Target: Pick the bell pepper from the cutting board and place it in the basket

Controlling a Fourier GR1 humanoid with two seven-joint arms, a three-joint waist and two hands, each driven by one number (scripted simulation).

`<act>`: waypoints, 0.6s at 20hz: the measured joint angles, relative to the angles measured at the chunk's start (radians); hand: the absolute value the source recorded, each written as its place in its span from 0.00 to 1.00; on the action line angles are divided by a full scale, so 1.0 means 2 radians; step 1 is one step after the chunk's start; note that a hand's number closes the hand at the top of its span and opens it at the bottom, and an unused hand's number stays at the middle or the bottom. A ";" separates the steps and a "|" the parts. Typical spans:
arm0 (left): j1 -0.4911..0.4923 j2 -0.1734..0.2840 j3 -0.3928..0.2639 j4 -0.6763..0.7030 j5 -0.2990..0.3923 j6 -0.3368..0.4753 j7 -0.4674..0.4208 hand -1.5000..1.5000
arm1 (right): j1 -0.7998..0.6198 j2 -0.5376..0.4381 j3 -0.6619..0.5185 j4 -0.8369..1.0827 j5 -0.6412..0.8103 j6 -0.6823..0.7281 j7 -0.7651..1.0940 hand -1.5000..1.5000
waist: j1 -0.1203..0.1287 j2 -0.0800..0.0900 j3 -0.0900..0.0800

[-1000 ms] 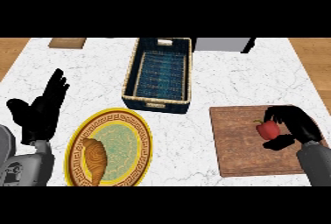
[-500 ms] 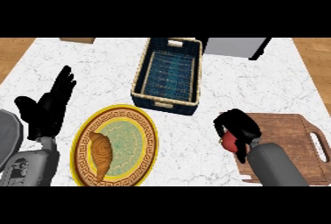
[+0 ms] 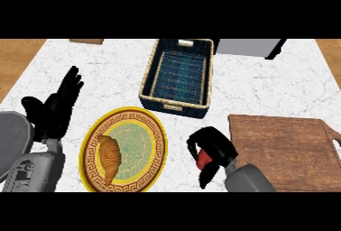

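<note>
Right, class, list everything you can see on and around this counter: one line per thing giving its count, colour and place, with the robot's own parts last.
Basket: one, tan rim, dark blue inside, top centre of the counter.
Plate: one, yellow rim with green middle, lower left of centre.
Croissant: one, golden brown, lying on the plate's left half.
Cutting board: one, brown wood, lower right.
Bell pepper: one, red, held in the right hand, left of the cutting board.
Grey box: one, top right, cut off.
Counter: one, white marble.
Left hand: one, black, open, resting at left.
Right hand: one, black, curled round the bell pepper.
</note>
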 measured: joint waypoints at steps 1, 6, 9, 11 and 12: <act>-0.001 0.001 0.000 0.001 0.000 0.000 0.001 0.50 | 0.008 0.008 0.013 -0.011 -0.026 -0.014 0.005 1.00 | 0.000 0.001 0.003; -0.005 0.001 0.002 0.008 -0.002 0.003 0.003 0.50 | 0.030 0.028 0.100 -0.090 -0.132 -0.107 0.052 1.00 | -0.006 0.002 0.009; -0.004 0.001 0.004 0.010 -0.005 0.007 0.004 0.50 | 0.020 0.032 0.163 -0.143 -0.152 -0.178 0.111 1.00 | -0.012 -0.001 0.008; -0.002 0.000 0.004 0.011 -0.006 0.009 0.005 0.50 | -0.003 0.034 0.198 -0.171 -0.152 -0.221 0.167 1.00 | -0.015 -0.002 0.007; -0.004 0.001 0.006 0.011 -0.005 0.009 0.007 0.50 | -0.017 0.035 0.212 -0.182 -0.150 -0.241 0.196 1.00 | -0.017 -0.002 0.007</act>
